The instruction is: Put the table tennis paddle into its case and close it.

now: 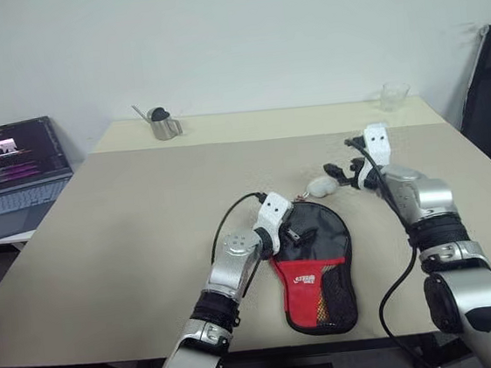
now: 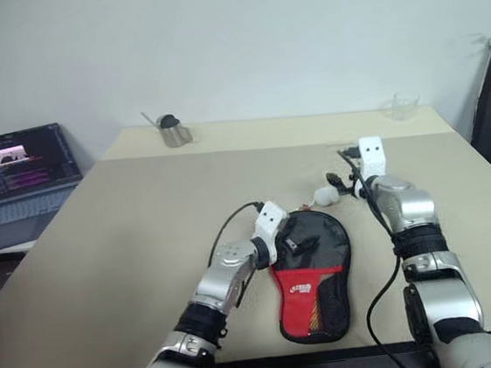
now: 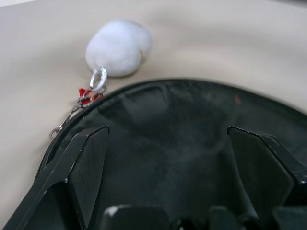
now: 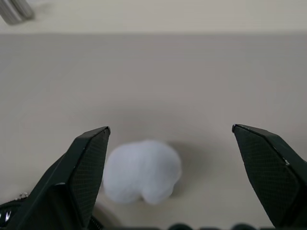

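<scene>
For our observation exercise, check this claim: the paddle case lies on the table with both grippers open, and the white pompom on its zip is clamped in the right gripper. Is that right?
Not quite. The white pompom is not clamped: the right wrist view shows it lying on the table between the spread fingers of the right gripper, untouched. The case does lie on the table, and the left gripper is open too.

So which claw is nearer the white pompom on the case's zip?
Right. The open right claw hangs just over the white pompom. The open left claw is over the case, a little short of the pompom.
</scene>
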`<state>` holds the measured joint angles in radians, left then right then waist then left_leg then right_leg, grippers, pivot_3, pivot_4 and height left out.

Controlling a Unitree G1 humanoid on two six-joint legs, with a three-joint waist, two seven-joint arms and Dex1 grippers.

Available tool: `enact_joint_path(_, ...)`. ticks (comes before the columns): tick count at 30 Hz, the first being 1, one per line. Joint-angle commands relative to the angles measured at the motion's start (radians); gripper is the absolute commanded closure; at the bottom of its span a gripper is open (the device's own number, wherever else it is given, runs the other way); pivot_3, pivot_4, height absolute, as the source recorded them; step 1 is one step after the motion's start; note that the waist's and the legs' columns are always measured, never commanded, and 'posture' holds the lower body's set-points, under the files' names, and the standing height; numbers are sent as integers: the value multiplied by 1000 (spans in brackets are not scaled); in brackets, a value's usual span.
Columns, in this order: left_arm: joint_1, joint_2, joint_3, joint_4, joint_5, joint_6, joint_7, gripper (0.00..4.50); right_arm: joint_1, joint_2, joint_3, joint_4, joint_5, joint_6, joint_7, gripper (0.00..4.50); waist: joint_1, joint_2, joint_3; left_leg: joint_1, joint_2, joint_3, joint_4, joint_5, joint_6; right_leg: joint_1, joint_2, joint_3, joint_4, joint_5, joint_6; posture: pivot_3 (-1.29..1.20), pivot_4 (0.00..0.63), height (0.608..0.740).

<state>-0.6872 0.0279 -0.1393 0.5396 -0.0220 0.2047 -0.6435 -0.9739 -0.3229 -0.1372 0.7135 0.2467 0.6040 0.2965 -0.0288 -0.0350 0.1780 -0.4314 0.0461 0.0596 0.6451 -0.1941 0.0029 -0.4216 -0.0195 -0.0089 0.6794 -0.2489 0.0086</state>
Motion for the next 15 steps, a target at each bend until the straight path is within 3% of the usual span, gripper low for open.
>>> enact_joint_path(1, -15, -8, 0, 39, -10, -14, 7, 193, -70, 11, -44, 113, 0, -58, -34, 0, 0, 0, 0, 0, 0, 0, 0, 0, 0, 0, 0, 0, 0, 0, 0, 0, 150, 740)
enact_joint_path(15, 1, 19, -38, 42, 35, 9, 79, 193, -159, 106, -61, 398, -11, -233, -59, 0, -4, 1, -1, 2, 1, 0, 0, 0, 0, 1, 1, 0, 1, -2, 3, 0, 150, 740)
